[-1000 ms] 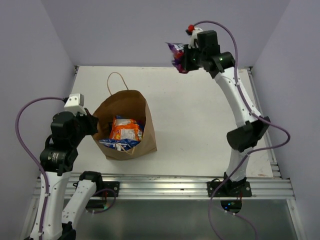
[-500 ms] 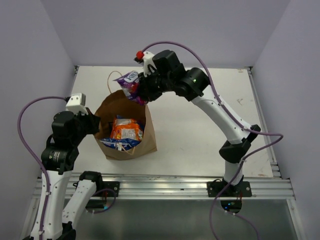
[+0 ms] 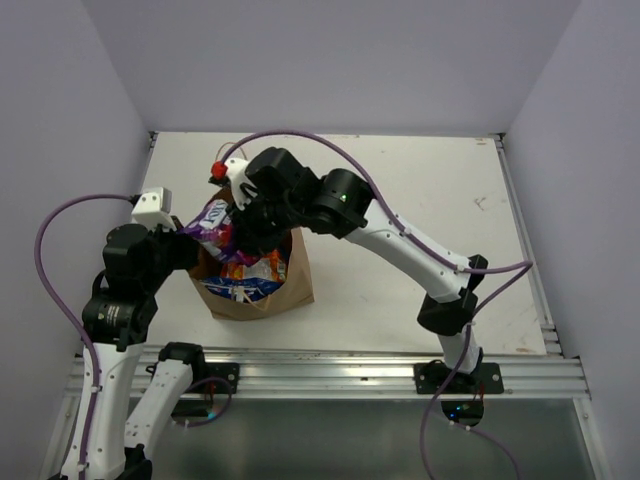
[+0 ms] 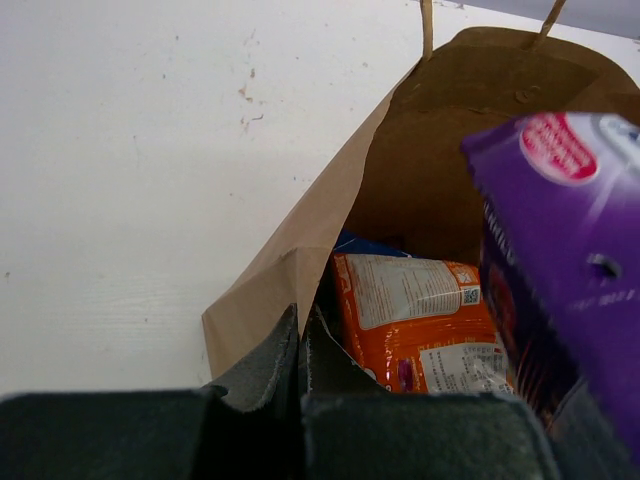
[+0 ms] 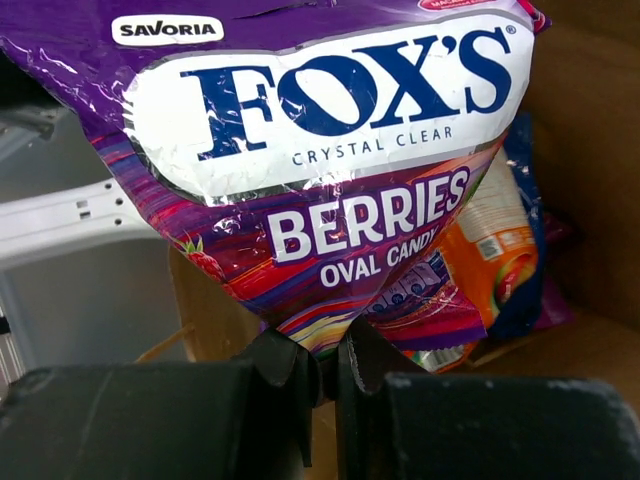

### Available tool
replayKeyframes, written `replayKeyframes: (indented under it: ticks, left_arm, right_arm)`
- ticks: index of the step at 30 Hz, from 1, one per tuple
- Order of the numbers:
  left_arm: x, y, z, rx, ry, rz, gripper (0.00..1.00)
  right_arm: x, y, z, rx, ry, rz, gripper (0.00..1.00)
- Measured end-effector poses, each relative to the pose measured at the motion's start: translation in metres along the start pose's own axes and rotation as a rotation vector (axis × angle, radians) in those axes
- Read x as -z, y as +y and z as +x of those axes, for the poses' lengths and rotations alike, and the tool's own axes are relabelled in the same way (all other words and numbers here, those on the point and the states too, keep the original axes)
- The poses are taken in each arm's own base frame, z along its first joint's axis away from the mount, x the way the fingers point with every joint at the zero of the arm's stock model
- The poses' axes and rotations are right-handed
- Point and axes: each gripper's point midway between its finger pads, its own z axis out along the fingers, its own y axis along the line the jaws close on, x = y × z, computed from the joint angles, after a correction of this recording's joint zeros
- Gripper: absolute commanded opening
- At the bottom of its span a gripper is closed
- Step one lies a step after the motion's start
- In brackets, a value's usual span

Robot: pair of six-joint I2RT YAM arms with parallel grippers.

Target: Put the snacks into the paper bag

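The purple Fox's Berries candy packet [image 5: 330, 150] hangs over the open mouth of the paper bag [image 3: 297, 285], left of centre in the top view. It is pinched by one short edge in the right gripper [image 5: 325, 355], so its long axis runs on from the gripper down toward the opening. It sits toward the mouth's left rim, close to the left gripper [image 4: 300, 345], which is pressed together on that rim's paper and seems to hold the bag open. Directly beneath lie an orange packet [image 4: 420, 330] and a blue packet [image 3: 235, 290]. The drop probably needs the packet lower and further inside that rim. The bag stands on the white worktop [image 3: 400, 200].
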Motion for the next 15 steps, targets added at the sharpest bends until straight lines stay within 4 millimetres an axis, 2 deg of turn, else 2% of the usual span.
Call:
replayKeyframes:
  ticks: [4,5,6,7,8,9,11,15]
  left_arm:
    - [0.0,-0.001,0.0,0.0,0.001,0.003,0.0]
    - [0.0,-0.001,0.0,0.0,0.001,0.004,0.0]
    - [0.0,-0.001,0.0,0.0,0.001,0.004,0.0]
    - [0.0,-0.001,0.0,0.0,0.001,0.005,0.0]
    - [0.0,-0.001,0.0,0.0,0.001,0.006,0.0]
    - [0.0,-0.001,0.0,0.0,0.001,0.007,0.0]
    - [0.0,-0.001,0.0,-0.001,0.001,0.007,0.0]
    - [0.0,-0.001,0.0,-0.008,0.002,0.008,0.0]
  right_arm:
    - [-0.007,0.009,0.022,0.006,0.07,-0.007,0.0]
    - [-0.01,0.008,0.028,0.005,0.089,-0.002,0.04]
    - [-0.012,0.006,0.033,0.002,0.106,0.006,0.21]
    - [-0.013,0.003,0.036,-0.002,0.12,0.021,0.32]
    - [-0.014,0.0,0.038,-0.005,0.127,0.036,0.49]
    - [-0.013,-0.003,0.037,-0.006,0.122,0.053,0.77]
    - [-0.01,-0.007,0.03,-0.002,0.098,0.084,0.97]
    - [0.011,-0.019,-0.01,0.032,-0.048,0.184,0.99]
